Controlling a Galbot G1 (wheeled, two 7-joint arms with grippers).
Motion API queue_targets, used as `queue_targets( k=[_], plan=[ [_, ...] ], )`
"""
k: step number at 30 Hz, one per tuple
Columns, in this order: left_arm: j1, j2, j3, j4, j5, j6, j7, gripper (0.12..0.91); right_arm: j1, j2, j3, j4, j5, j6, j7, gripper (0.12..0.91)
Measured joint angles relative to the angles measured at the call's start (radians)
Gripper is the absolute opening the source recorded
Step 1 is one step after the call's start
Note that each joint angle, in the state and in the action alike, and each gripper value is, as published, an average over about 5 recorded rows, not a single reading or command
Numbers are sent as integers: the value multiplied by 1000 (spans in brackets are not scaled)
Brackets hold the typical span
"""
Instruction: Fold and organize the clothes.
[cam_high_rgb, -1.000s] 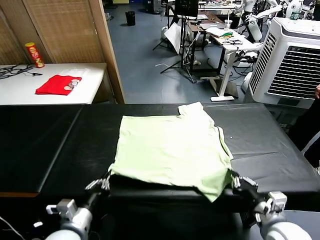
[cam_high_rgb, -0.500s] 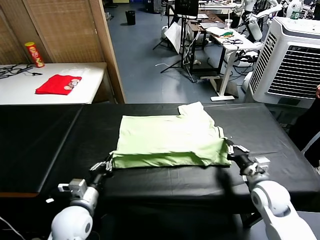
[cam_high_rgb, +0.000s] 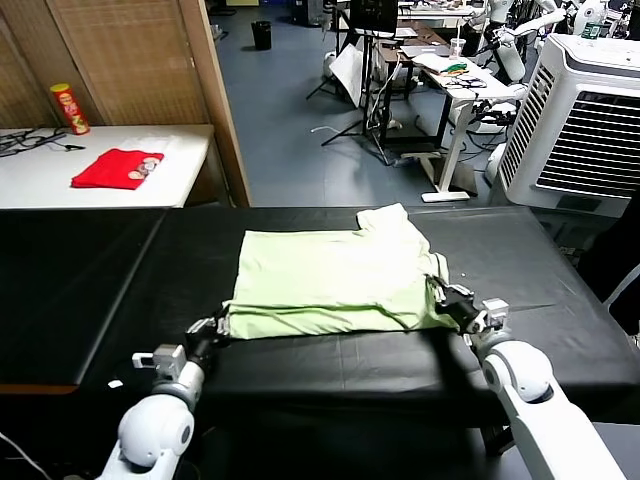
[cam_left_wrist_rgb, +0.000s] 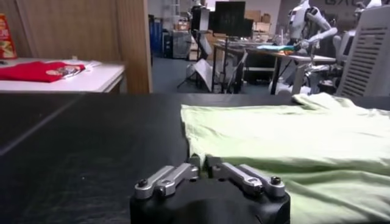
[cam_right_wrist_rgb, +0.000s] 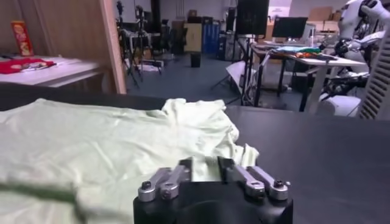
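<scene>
Pale light-green short-sleeved T-shirt of thin soft fabric lies on my black worktop, near edge doubled over into a fold, one sleeve sticking out toward the far side. My left end effector sits at the shirt's near left corner; in my left wrist view the fingers are parted a little, cloth just ahead, nothing gripped. My right end effector is at the near right corner; in my right wrist view fingers spread, shirt edge in front, nothing held. Small bright red garment on white side table, with a red cylindrical can.
</scene>
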Motion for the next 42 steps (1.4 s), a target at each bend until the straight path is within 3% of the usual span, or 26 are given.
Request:
queue_targets(
  k=[3, 6, 9, 15, 18, 22, 26, 29, 34, 36, 42],
  plan=[
    [15, -1, -1, -13, -2, 7, 7, 690, -43, -1, 21, 16, -1, 0, 1, 796],
    [36, -2, -2, -29, -8, 11, 14, 779, -76, 3, 36, 23, -1, -1, 2, 798],
    [56, -3, -2, -39, -21, 15, 18, 796, -99, 9, 46, 26, -1, -1, 3, 792],
    [75, -6, -2, -36, -45, 24, 24, 798, -117, 22, 45, 21, -3, -7, 3, 687],
    [76, -9, -2, -29, -51, 26, 27, 798, -120, 29, 41, 19, -4, -12, 4, 604],
    [78, -13, -1, -20, -51, 26, 32, 788, -124, 34, 39, 16, -11, -13, 4, 420],
    [81, -17, 0, -16, -53, 26, 37, 657, -129, 36, 40, 19, -14, -13, 4, 209],
    [82, -18, 2, -14, -59, 27, 41, 494, -138, 34, 46, 31, -14, -21, 8, 128],
    [85, -18, 8, -12, -60, 28, 34, 227, -164, 18, 63, 71, -9, -65, 29, 122],
    [93, -14, 8, -19, -47, 31, 25, 164, -182, 13, 72, 94, -8, -86, 39, 122],
    [142, 17, -3, -64, 5, 40, 8, 131, -249, 15, 90, 166, -8, -135, 68, 122]
  ],
)
